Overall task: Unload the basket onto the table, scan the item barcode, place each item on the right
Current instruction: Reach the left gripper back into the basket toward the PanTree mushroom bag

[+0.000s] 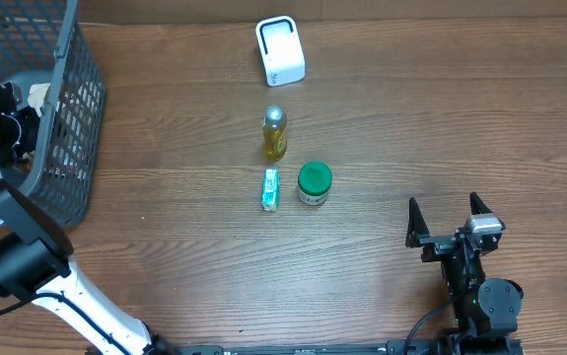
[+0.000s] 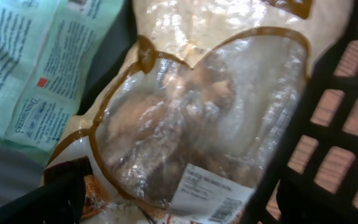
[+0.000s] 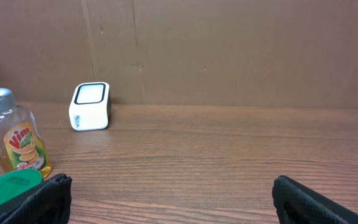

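Left gripper [image 2: 179, 202] is wide open and empty, clear bag [image 2: 197, 106] right under it in the basket [image 2: 343, 118] — slick film could slip out, or it nabs the green packet [image 2: 35, 68] alongside.

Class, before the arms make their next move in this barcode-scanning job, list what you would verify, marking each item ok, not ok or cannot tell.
1. Is the left gripper open over the bag in the basket: ok.
2. Is the barcode label on the bag visible: ok.
3. Is the bag held: not ok.
4. Is the right gripper open and empty: ok.
5. Does the scanner stand apart from the bottle: ok.
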Controlling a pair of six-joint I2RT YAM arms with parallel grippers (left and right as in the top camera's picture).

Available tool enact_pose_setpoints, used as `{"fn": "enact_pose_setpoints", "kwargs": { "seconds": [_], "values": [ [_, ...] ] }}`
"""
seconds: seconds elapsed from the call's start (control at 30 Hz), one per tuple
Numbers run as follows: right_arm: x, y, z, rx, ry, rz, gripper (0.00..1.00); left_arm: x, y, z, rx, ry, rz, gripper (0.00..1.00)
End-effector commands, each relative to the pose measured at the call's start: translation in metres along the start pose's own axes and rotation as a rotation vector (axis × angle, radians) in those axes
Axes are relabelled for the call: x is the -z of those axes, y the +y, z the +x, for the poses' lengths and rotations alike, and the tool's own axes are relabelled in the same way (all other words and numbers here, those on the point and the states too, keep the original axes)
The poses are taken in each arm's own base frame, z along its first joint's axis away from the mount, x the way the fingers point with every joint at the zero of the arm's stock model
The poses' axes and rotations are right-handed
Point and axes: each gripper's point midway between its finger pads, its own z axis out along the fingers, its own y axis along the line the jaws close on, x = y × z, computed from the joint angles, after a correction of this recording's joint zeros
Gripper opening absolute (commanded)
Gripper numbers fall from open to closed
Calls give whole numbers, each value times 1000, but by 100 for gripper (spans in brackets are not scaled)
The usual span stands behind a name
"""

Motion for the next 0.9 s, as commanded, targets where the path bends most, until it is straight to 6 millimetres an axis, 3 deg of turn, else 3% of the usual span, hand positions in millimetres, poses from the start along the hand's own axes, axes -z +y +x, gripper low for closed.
{"fn": "enact_pose_setpoints", "kwargs": {
  "seconds": [0.0, 0.47, 0.77, 0.87],
  "values": [
    [0, 1, 4, 1, 4, -3, 100, -14, 14, 11, 71, 32, -51, 100],
    [0, 1, 4, 1, 4, -3, 100, -45, 19, 31, 163, 53, -56, 99],
    [0, 1, 4, 1, 4, -3, 100, -73, 14, 55, 162, 72, -17, 100],
    [0, 1, 4, 1, 4, -3, 100, -74, 4, 54, 163, 65, 45, 88]
  ]
}}
